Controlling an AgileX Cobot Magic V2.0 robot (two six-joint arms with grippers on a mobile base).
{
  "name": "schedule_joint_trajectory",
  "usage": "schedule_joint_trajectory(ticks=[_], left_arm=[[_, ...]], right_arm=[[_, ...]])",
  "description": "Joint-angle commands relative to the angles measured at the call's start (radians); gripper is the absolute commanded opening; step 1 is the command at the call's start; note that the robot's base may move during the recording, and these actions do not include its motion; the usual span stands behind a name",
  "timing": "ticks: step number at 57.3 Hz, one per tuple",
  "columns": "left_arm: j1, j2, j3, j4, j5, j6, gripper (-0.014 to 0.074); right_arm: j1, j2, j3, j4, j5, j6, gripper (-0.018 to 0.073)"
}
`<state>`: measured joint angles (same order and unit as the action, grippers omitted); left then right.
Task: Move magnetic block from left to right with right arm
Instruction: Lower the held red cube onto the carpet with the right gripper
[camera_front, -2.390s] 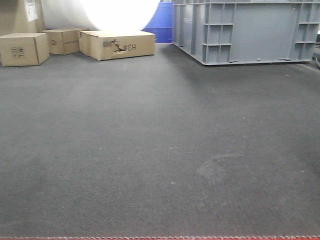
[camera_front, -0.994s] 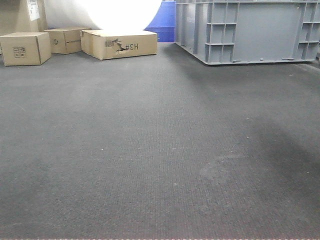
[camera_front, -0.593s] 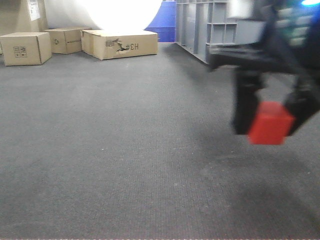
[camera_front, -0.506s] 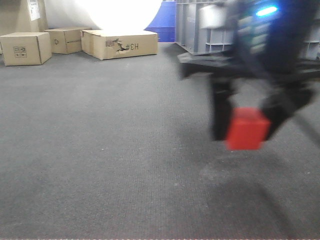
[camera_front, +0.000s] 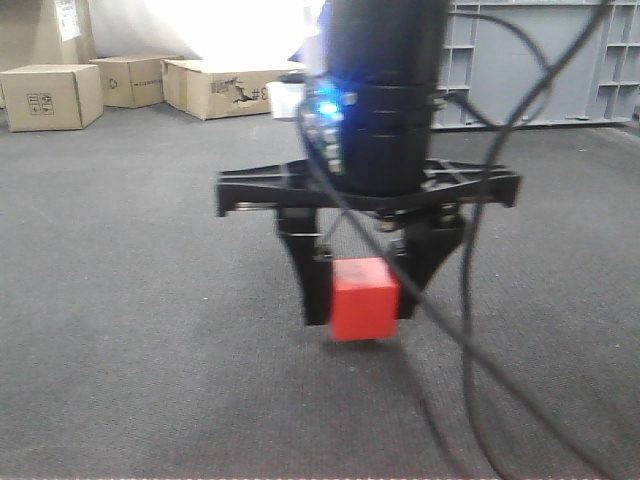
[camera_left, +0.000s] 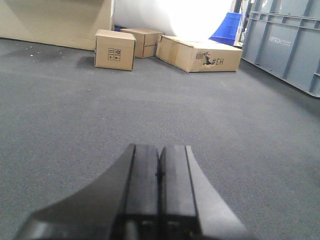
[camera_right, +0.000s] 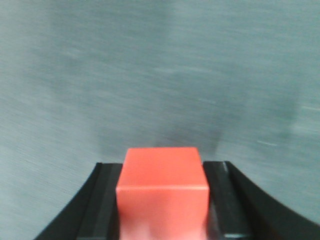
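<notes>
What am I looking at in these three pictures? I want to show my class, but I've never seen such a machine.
It is a two-armed robot, each arm ending in a two-fingered gripper. The front view looks across a dark grey floor mat: the right gripper hangs down, clamping a small red magnetic block above the mat. The right wrist camera looks along that gripper at the same block. The left wrist camera shows the left gripper, shut and empty. Behind lie cardboard boxes and a grey plastic crate.
</notes>
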<state>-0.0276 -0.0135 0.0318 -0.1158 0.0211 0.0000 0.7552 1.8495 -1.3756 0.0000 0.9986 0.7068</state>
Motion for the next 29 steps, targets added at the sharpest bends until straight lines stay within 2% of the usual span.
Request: schedule_joint_trajectory(ticks=[1, 8, 18, 21, 29], left_arm=[[-0.007, -0.010, 0.008, -0.002, -0.078, 0.000, -0.0126], [-0.007, -0.010, 0.008, -0.002, -0.078, 0.000, -0.0126], [-0.007, -0.010, 0.008, -0.002, -0.078, 0.000, -0.0126], [-0.007, -0.010, 0.008, -0.002, -0.078, 0.000, -0.0126], [-0.007, -0.010, 0.008, -0.002, -0.078, 0.000, -0.0126]], right_arm=[[0.006, -0.031, -0.049, 0.000, 0.012, 0.026, 0.0360], [0.007, -0.029, -0.051, 0.000, 0.012, 0.026, 0.0377], [0.007, -0.029, -0.051, 0.000, 0.013, 0.024, 0.0580], [0.007, -0.029, -0.051, 0.000, 0.013, 0.024, 0.0617], [0.007, -0.036, -0.051, 0.000, 0.014, 0.024, 0.0619]])
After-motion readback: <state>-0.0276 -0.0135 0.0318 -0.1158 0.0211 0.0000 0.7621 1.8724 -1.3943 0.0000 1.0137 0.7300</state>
